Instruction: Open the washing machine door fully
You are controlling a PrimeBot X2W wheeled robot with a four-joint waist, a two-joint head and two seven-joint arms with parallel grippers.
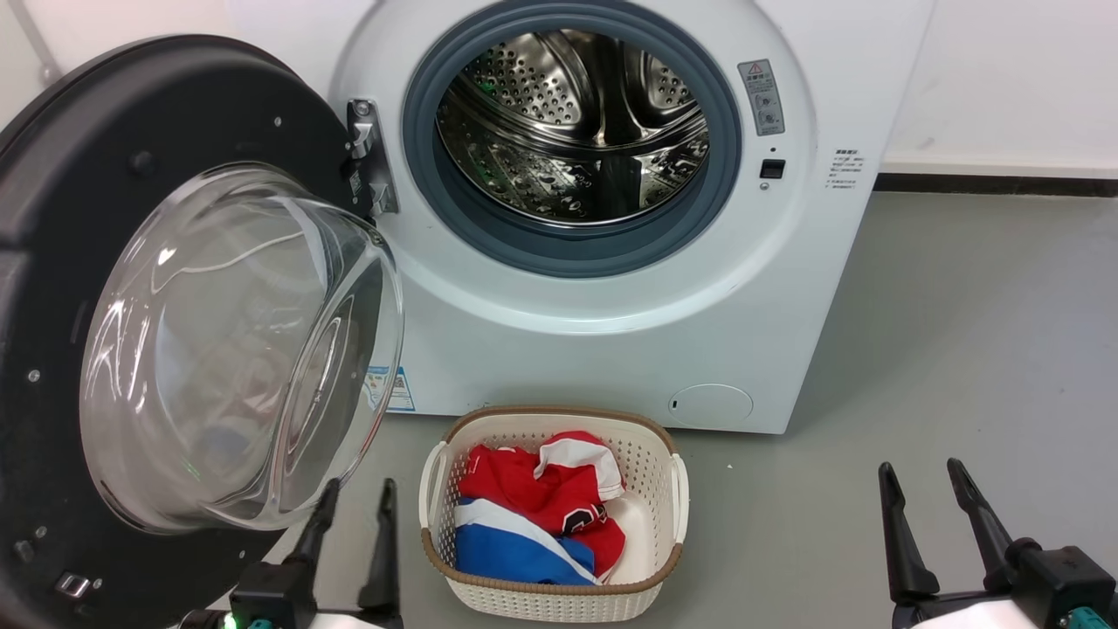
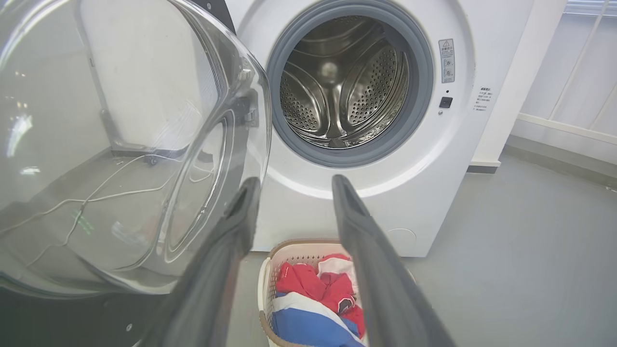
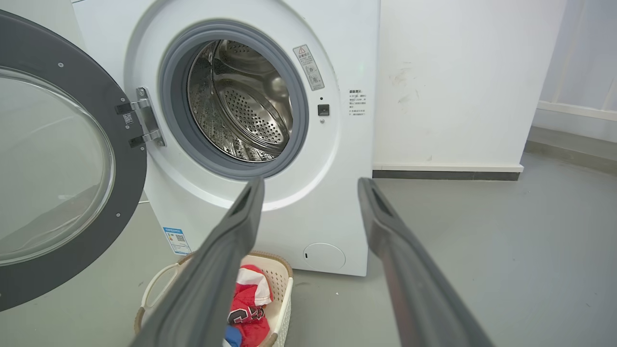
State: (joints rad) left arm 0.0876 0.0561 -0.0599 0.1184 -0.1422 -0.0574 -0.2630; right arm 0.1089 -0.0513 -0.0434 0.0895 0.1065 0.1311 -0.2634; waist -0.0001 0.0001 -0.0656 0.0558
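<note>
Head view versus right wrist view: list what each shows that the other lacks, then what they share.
Head view adds the left gripper, open, near the door. Right wrist view adds a pale ledge along the far right wall. Both share the washing machine, that open door, the steel drum, the laundry basket and the open right gripper.

The left claw (image 1: 360, 491) and right claw (image 1: 920, 470) are showing long, tapering dark fingers (image 1: 900, 542) on black blocks (image 1: 1061, 577) — teal fittings (image 1: 1087, 618) are peeking out beneath, and a green light (image 1: 230, 621) is glowing at the left base.
</note>
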